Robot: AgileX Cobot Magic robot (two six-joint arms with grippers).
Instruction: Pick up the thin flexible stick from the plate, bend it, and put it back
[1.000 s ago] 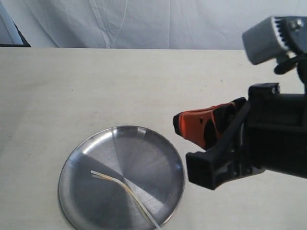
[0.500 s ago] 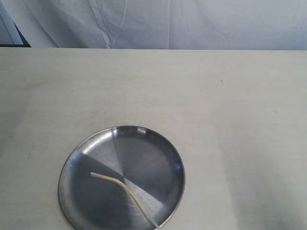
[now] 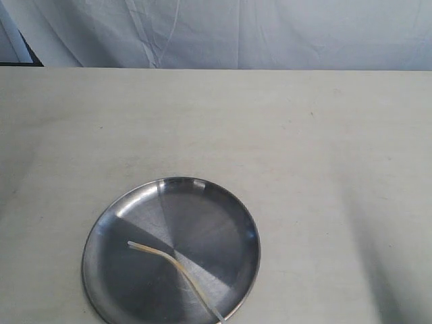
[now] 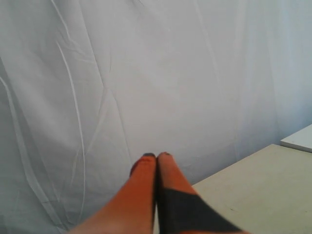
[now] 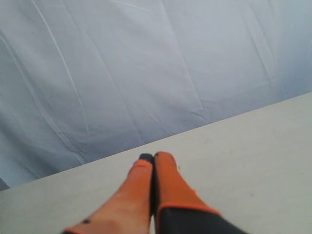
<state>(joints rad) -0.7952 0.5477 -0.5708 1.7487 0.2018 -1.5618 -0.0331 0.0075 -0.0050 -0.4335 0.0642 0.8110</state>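
Observation:
The round silver plate (image 3: 202,209) lies at the lower middle-left of the pale table in the exterior view. On it rests the thin flexible stick (image 3: 174,264), cream-yellow and bent in a gentle kink, one end running past the plate's near rim. Neither arm shows in the exterior view. The left gripper (image 4: 156,156) is shut with its orange fingers pressed together and nothing between them, pointing at the white cloth. The right gripper (image 5: 152,157) is also shut and empty, held above bare tabletop.
A creased white cloth backdrop (image 3: 270,34) hangs behind the table's far edge. A dark object (image 3: 20,50) shows at the far left corner. In the left wrist view a white slab (image 4: 300,139) sits at the table's edge.
The right arm, which filled the right side of the exterior view a second ago, has pulled out of that view. The plate and stick have not moved.

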